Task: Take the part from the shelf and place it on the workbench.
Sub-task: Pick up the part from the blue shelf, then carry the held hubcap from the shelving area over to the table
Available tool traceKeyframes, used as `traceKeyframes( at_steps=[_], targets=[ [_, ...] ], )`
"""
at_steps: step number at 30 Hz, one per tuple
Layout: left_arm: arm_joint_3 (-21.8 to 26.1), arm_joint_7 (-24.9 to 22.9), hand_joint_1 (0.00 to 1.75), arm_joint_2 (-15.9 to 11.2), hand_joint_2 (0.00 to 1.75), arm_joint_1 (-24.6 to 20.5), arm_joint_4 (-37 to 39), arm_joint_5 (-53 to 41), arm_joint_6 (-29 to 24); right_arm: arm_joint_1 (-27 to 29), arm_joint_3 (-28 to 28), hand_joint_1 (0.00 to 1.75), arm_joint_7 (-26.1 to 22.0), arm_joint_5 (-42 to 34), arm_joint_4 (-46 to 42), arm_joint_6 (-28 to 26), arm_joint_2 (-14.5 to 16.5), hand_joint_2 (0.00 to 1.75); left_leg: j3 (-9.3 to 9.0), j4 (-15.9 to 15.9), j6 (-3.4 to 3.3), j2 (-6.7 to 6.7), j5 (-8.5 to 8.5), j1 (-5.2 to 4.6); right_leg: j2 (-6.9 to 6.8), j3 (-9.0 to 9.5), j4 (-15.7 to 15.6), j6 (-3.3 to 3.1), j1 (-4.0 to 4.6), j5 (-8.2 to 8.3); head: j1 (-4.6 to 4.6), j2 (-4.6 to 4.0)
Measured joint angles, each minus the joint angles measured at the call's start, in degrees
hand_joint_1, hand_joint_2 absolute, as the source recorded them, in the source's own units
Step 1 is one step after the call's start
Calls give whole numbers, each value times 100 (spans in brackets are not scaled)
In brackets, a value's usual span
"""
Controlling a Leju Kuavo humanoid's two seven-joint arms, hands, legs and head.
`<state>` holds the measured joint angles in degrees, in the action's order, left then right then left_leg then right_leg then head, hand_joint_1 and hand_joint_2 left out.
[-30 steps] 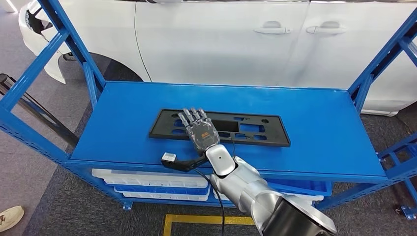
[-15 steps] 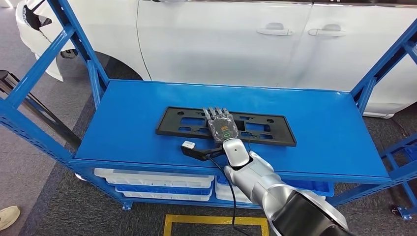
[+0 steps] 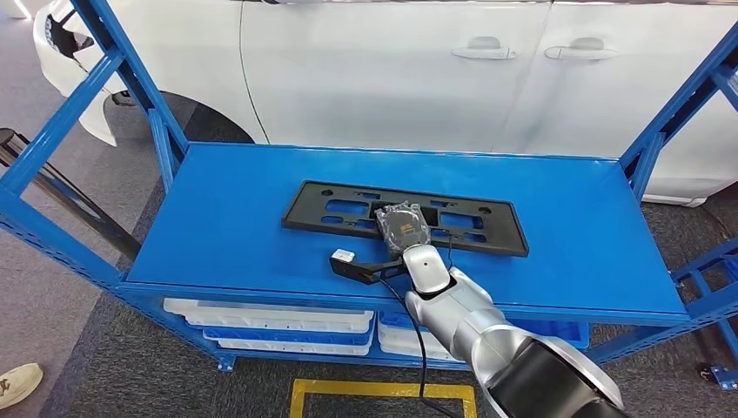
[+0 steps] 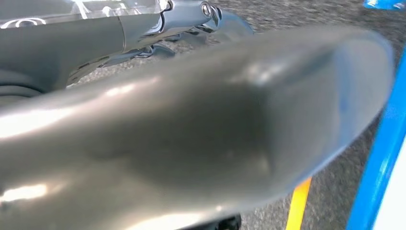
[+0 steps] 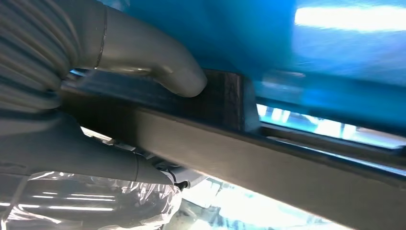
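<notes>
The part is a long black plastic frame (image 3: 302, 213) with cut-outs, lying flat across the middle of the blue shelf top (image 3: 218, 226). My right hand (image 3: 402, 226) sits on its near long edge around the middle, fingers curled down over it. In the right wrist view the grey thumb (image 5: 163, 67) presses on one face of the black frame (image 5: 268, 158) and the fingers close on the other, so the hand grips the edge. My left hand (image 4: 191, 134) is a large blurred grey shape close to the lens; how its fingers lie cannot be made out.
A white car (image 3: 392, 78) stands right behind the shelf. Blue uprights (image 3: 104, 61) and braces flank both ends of the shelf. White trays (image 3: 270, 318) and a blue tray (image 3: 557, 331) sit on the lower level. A yellow floor line (image 3: 383, 387) runs in front.
My right hand has slid to the right along the frame, from its left part to its middle. Its fingers, flat and spread before, now curl down around the frame's edge. The view shifted slightly.
</notes>
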<state>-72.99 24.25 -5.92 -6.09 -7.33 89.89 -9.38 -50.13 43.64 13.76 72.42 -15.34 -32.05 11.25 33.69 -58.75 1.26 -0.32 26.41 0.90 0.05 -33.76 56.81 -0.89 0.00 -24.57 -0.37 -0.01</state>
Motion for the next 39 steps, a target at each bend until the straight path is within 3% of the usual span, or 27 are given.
traceKeyframes(
  at_steps=[1,3,5,6,7,8,10,13,15,17,19,20,21,22,24,26,29,31,35,36,37,39],
  targets=[
    [-1,30,0,-2,0,-1,0,0,6,1,-14,175,-13,22,-1,-3,-1,175,92,-223,26,3,138,0,-7,20,-28,-28,-15,11,-3,-1],
    [-4,110,0,-4,87,5,1,0,16,13,-54,175,-43,82,0,-11,-3,175,430,-970,70,6,505,8,-11,29,-34,-60,-7,7,-4,0],
    [-17,187,0,-5,175,12,1,1,30,37,-103,175,-77,144,0,-31,-4,175,698,-1515,101,7,650,14,-9,31,-21,-70,3,-5,-3,-1],
    [-25,216,0,-5,175,13,1,1,38,45,-135,175,-103,167,-1,-53,-4,175,695,-1488,108,8,561,20,-6,34,-8,-69,4,-15,-4,-1],
    [-32,243,0,-5,175,12,1,1,46,48,-180,175,-151,186,-5,-99,-4,175,579,-1226,107,10,371,26,-3,42,12,-62,3,-33,-4,-1],
    [-36,264,0,-5,175,9,1,1,52,47,-239,175,-219,194,-15,-177,-3,175,399,-817,101,16,156,32,-1,47,38,-46,2,-57,-4,-1],
    [-36,287,0,-5,175,2,1,1,57,45,-405,175,-423,201,-81,-414,-3,175,92,-143,58,20,-89,22,11,28,99,-1,24,-96,1,-1],
    [-30,285,0,-5,175,4,1,1,73,105,-803,175,-1016,153,-565,-670,-2,175,34,29,-50,12,-85,13,27,-21,125,72,45,-96,14,0],
    [12,331,0,-2,175,4,1,1,113,229,-1228,175,-1718,-166,-1229,-694,3,175,35,60,-121,10,-108,32,23,-63,226,131,33,-191,21,-1],
    [104,471,0,2,175,3,1,1,136,453,-1688,175,-2657,-1251,-2206,-541,3,175,36,81,-178,5,-127,46,17,-290,749,188,6,-524,35,-1],
    [219,622,0,1,175,23,1,1,154,807,-2008,175,-3550,-3018,-3476,-197,-40,175,41,78,-202,-15,-123,46,15,-642,1533,224,-21,-891,45,-1],
    [278,674,0,1,175,42,1,1,185,999,-2104,175,-3891,-3908,-4137,7,-80,175,38,75,-204,-32,-117,46,15,-760,1782,235,-34,-953,47,-1],
    [341,706,0,1,175,59,1,1,234,1173,-2179,175,-4145,-4679,-4773,225,-132,175,32,70,-201,-47,-108,46,14,-786,1821,239,-45,-896,49,0],
    [411,734,0,0,175,76,1,1,286,1334,-2245,175,-4344,-5341,-5402,475,-194,175,22,65,-194,-61,-96,46,13,-707,1625,236,-54,-726,51,0],
    [565,764,0,0,175,94,1,1,375,1593,-2342,175,-4600,-6427,-6477,1158,-321,175,-9,58,-162,-71,-62,41,3,-345,817,206,-56,-299,50,0],
    [741,777,0,-2,175,101,1,1,429,1877,-2419,175,-4821,-7382,-7397,2083,-448,175,-29,56,-109,-73,-35,25,-3,-94,243,164,-32,-111,46,-1],
    [946,782,0,-4,175,114,1,1,447,2361,-2530,175,-5092,-8197,-8356,3316,-611,175,-54,84,-9,-65,-15,21,6,-47,128,84,-10,-114,44,0],
    [1023,782,0,-3,175,114,0,0,453,2577,-2566,175,-5158,-8353,-8765,3643,-666,175,-7,-77,44,-31,126,27,6,-16,87,8,-29,-99,36,1],
    [1157,779,0,-5,175,117,1,1,456,2897,-2575,175,-5258,-8440,-9158,3987,-722,175,574,-1420,80,1,763,31,3,5,73,-65,-5,-93,27,0],
    [1185,775,0,-5,175,128,1,1,451,3001,-2547,175,-5278,-8390,-9198,4082,-732,175,628,-1550,76,1,771,30,5,5,78,-72,8,-89,26,1],
    [1204,771,0,-5,175,137,1,1,446,3111,-2495,175,-5293,-8305,-9228,4150,-737,175,568,-1443,61,1,670,28,9,7,85,-76,20,-86,25,0],
    [1234,767,0,-15,175,141,1,1,428,3329,-2327,175,-5302,-8093,-9273,4211,-740,175,192,-692,-9,0,314,11,18,7,99,-77,40,-85,25,0]
  ],
)
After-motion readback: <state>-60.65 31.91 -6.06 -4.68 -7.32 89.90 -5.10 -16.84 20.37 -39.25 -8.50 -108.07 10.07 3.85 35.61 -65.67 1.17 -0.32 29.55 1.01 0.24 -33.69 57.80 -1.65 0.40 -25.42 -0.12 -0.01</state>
